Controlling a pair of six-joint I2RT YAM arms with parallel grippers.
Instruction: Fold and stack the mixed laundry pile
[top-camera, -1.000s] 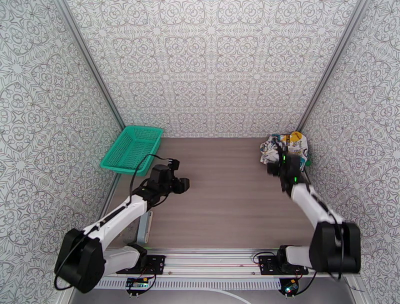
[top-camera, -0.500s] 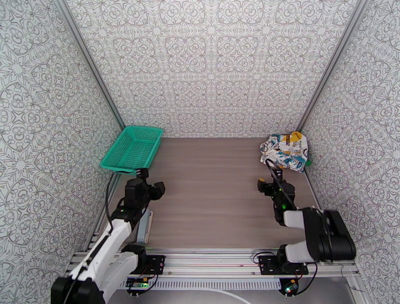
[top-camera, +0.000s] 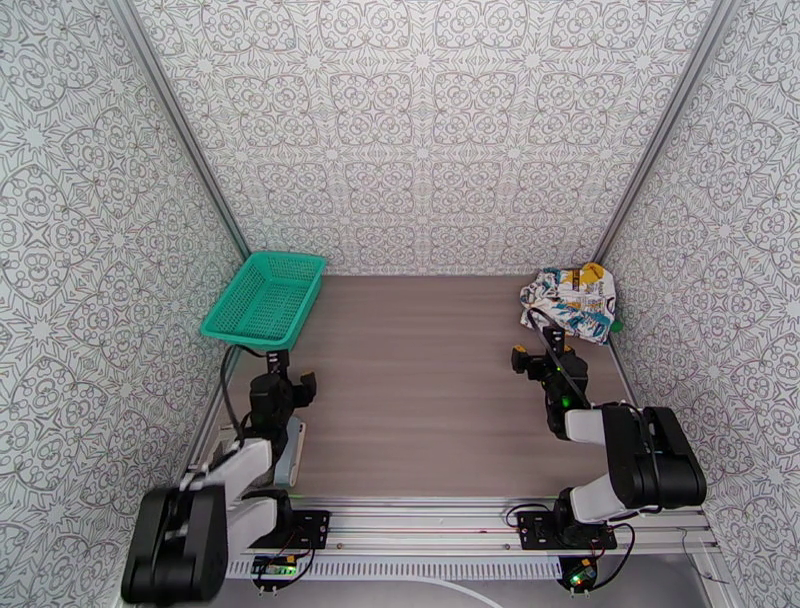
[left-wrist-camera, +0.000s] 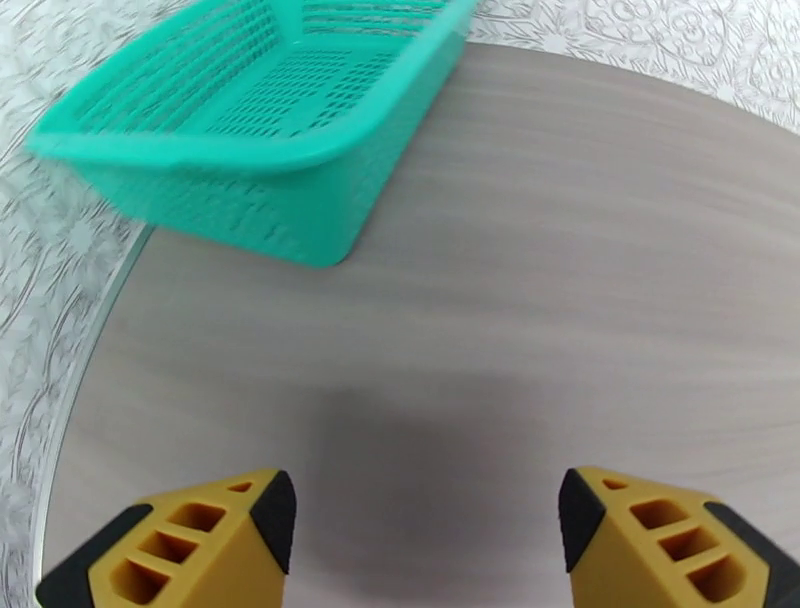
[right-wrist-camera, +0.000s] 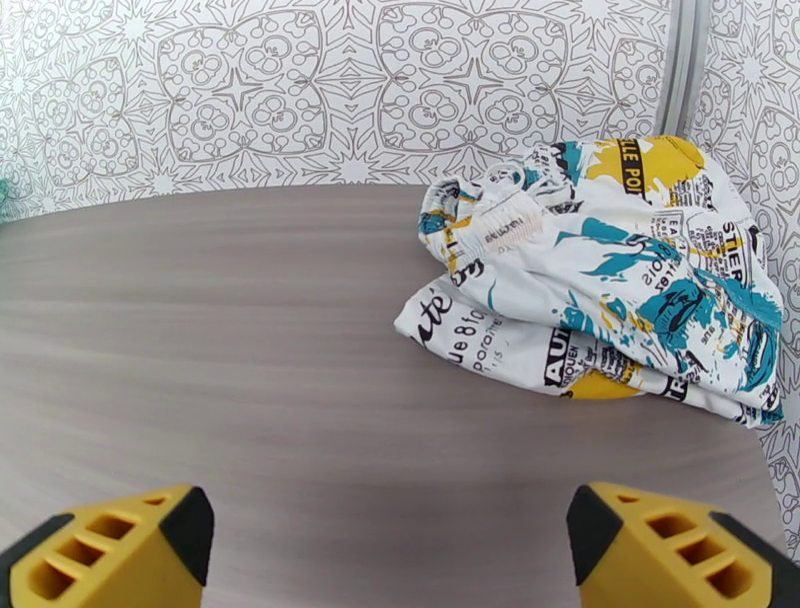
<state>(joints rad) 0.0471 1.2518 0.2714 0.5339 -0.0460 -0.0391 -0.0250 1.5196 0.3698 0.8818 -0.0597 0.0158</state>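
1. The left hand (left-wrist-camera: 427, 520) has two yellow wedge-shaped fingers (left-wrist-camera: 190, 545) with black tips and rectangular slots.
2. The right hand (right-wrist-camera: 390, 535) has the same yellow, black-capped, slotted fingers (right-wrist-camera: 680, 550).
3. Behind each hand, the left arm (top-camera: 235, 465) and right arm (top-camera: 600, 425) have white shells and black joint housings.
4. A black cable (top-camera: 225, 385) loops back from the left hand.
5. Small green lights (top-camera: 563, 400) glow just behind the right hand.

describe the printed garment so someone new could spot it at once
Start at the wooden table between the patterned walls and go to its far right corner, across from the green mesh basket. There lies a folded white garment; its teal, yellow and black print sets it apart from the plain plastic basket.
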